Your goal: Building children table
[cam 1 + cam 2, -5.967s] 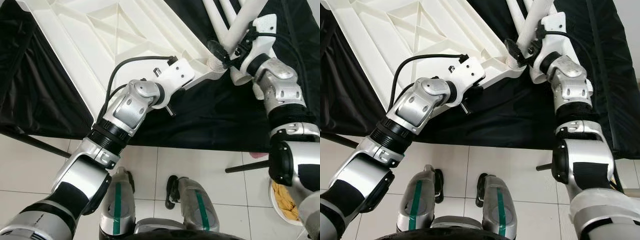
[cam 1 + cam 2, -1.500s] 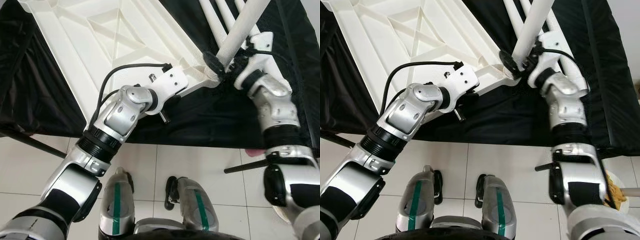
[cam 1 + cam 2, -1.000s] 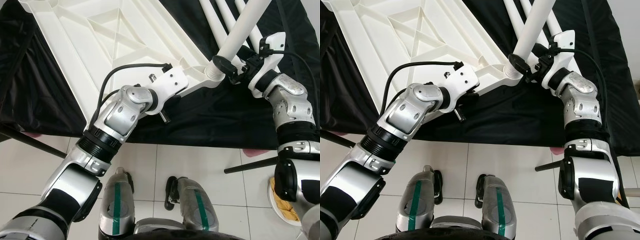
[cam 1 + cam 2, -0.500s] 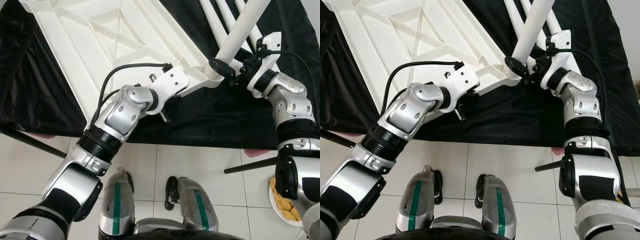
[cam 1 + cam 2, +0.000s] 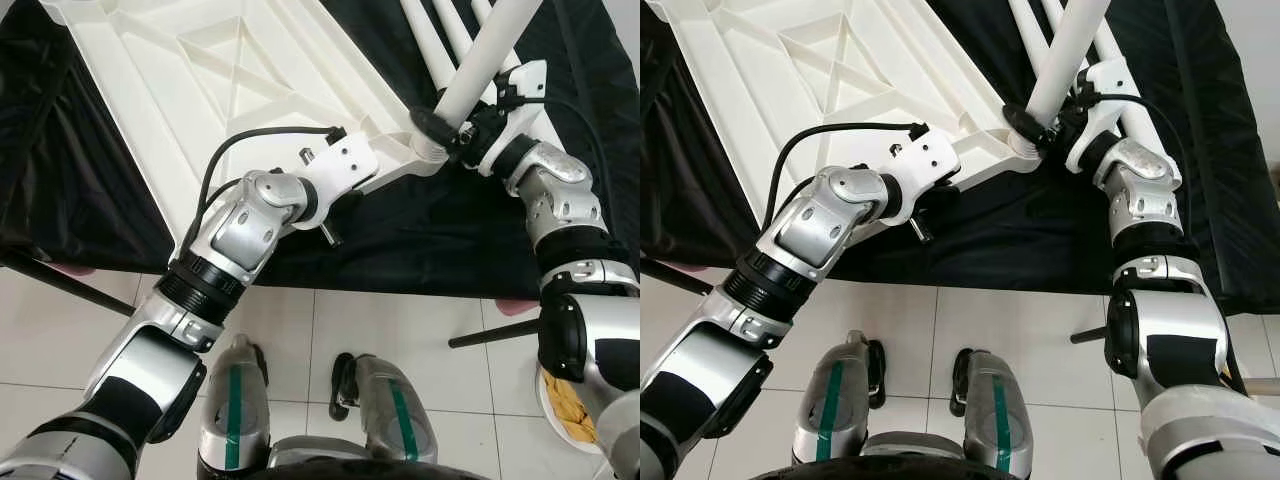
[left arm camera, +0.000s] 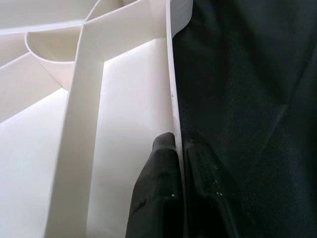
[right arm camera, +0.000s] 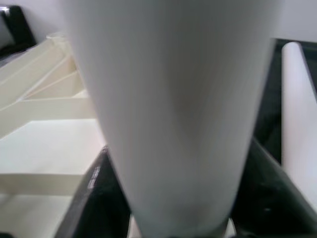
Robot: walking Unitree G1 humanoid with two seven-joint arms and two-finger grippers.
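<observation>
Left eye view: the white tabletop lies upside down, ribs up, on a black cloth spread over the desk. The left hand reaches to the tabletop's near edge. The right hand holds a white leg that stands tilted on the tabletop's near right corner socket. More white legs lie on the cloth behind it. White floor tiles show near the robot's feet.

Left wrist view: the two black fingers are pinched together on the thin rim of the tabletop, one on the ribbed side, one on the cloth side.

Right wrist view: the leg stands just in front of the camera, with black fingers clamped against either side of it, above the tabletop's ribs.
</observation>
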